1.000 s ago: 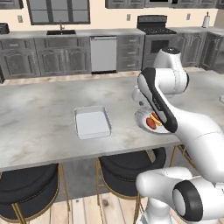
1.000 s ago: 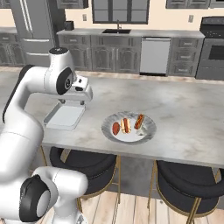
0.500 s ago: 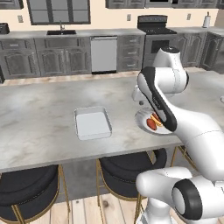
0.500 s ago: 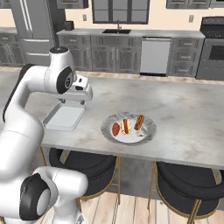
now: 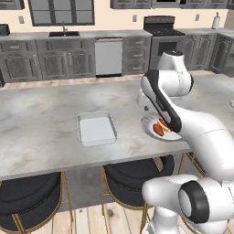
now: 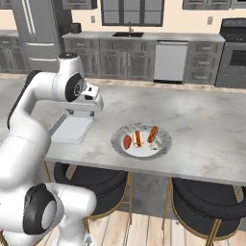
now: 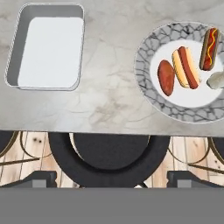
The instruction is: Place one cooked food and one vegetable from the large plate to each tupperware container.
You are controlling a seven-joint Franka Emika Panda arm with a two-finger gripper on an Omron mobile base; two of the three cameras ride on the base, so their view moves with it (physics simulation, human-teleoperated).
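Closest to the robot base there are black round bar stools [image 6: 91,180] with brass legs tucked under the edge of the island counter [image 5: 41,121], over a light wood floor. The gripper [image 6: 79,115] hangs high over the counter's near edge, between the tray and the plate, and its claw is spread wide with nothing in it; in the hand view the two dark finger tips [image 7: 37,178] sit far apart at the bottom with a stool seat between them. On the grey marbled counter the tupperware container [image 7: 46,46] lies empty, a shallow pale rectangular tray with rounded corners, off to the robot's left of the plate and well apart from it. The large plate [image 7: 146,46] with the grey marbled rim sits near the counter's front edge. In its white centre lies the vegetable [image 7: 166,77], a small reddish-orange oval, just beside a hot dog in a bun [image 7: 185,67], and past that a second hot dog [image 7: 208,43] with a mustard line on it. A small pale greyish piece [image 7: 216,80] is at the plate's far side, can't tell what it is. Farther back, across the room, there's a run of grey cabinets [image 5: 55,64] with a sink [image 6: 128,34], a stainless dishwasher [image 5: 109,55] and a black stove [image 5: 167,36].
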